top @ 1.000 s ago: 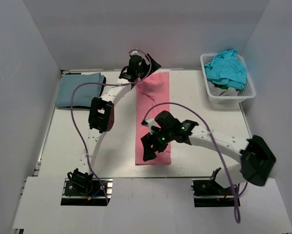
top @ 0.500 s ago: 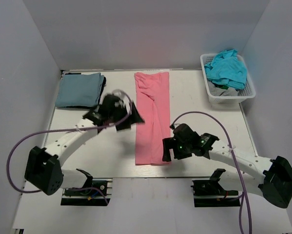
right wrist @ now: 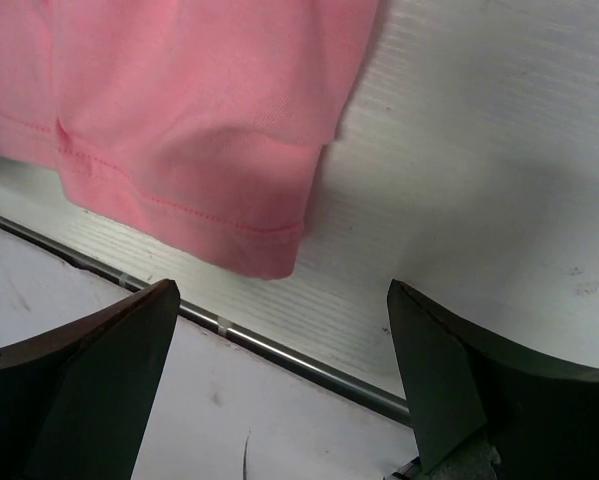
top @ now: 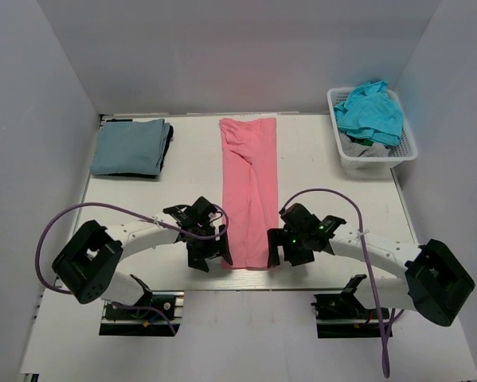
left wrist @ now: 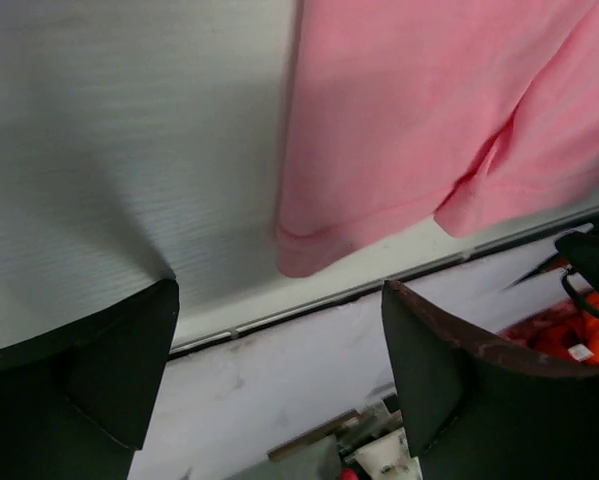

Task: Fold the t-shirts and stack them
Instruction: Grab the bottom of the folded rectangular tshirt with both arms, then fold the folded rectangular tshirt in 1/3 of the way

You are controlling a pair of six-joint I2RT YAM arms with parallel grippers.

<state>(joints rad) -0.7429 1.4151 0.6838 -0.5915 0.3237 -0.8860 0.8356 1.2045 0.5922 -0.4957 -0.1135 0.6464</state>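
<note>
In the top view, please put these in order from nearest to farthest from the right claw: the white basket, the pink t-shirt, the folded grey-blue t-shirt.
Measured from the right claw:
1. pink t-shirt: immediately to the claw's left, its near hem beside it.
2. white basket: at the far right corner.
3. folded grey-blue t-shirt: at the far left corner, beyond the pink one.

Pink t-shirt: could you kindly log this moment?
pink t-shirt flat, folded lengthwise | left fingers open by near-left corner | right fingers open by near-right corner

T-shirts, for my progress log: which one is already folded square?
The grey-blue t-shirt, far left; the pink t-shirt is a long strip, the teal t-shirt heaped in the basket.
</note>
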